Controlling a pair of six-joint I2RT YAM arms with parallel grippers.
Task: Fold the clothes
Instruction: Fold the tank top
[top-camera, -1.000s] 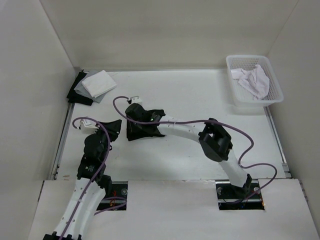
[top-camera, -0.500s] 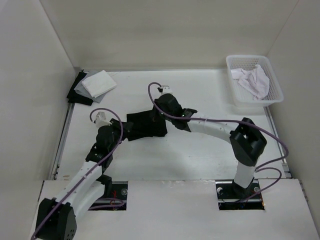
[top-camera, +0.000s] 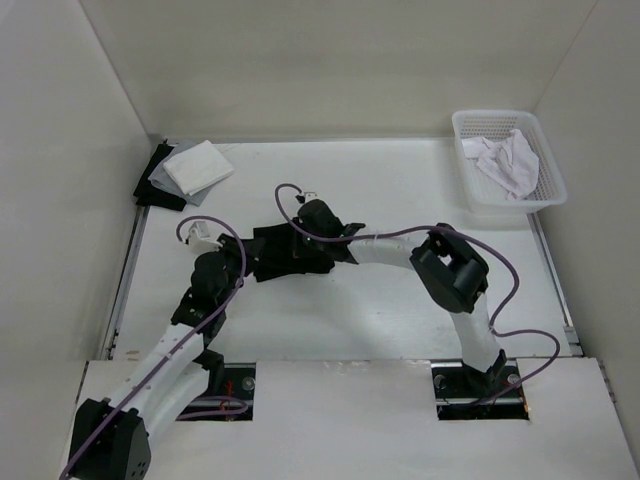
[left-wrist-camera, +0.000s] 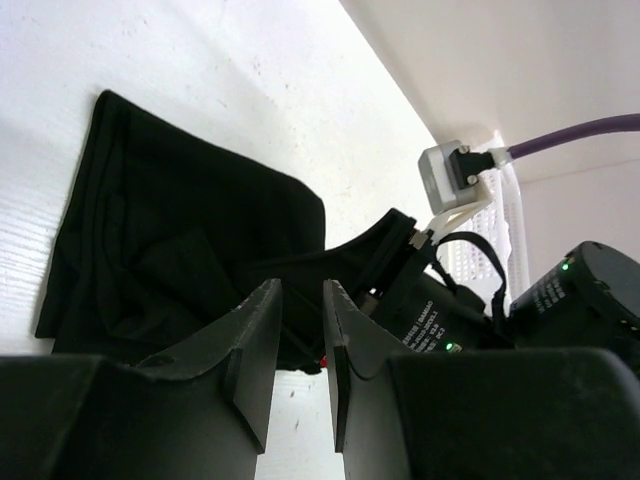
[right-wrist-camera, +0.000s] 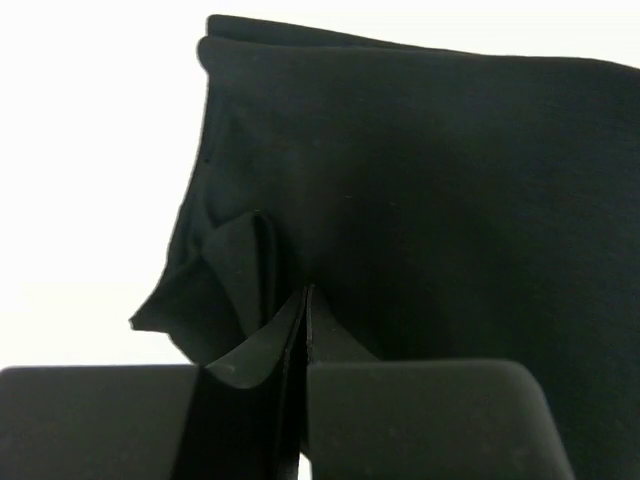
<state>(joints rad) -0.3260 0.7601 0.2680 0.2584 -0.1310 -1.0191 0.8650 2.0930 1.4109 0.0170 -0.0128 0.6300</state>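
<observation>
- Whereas a second ago my right gripper (right-wrist-camera: 305, 295) sat over the end of the black garment (top-camera: 290, 255) turned away from the basket (top-camera: 505, 207), it now sits near the garment's middle. Half a second ago it stood over the basket-side part, closer to the basket.
- Garment: a second ago bunched, with one flap drawn away from the basket. Now flatter and wider, a rough rectangle.
- Left gripper (left-wrist-camera: 300, 290): has shifted toward the basket over that second and is now at the garment's edge farthest from the basket.
- Right fingers: pressed together over the garment, with no fold between the tips.
- Left fingers: a narrow gap, with bare table (top-camera: 380, 180) showing through it. The tips are over the garment's edge, and I cannot tell whether they touch the cloth.
- Garment position: lying on the table, well apart from the basket, on the side toward my left arm and nearer my bases.
- Materials: garment soft, matte, solid black, in overlapping layers with a stitched hem; table smooth and white; basket white plastic with lattice walls, holding a crumpled white cloth (top-camera: 505, 160).
</observation>
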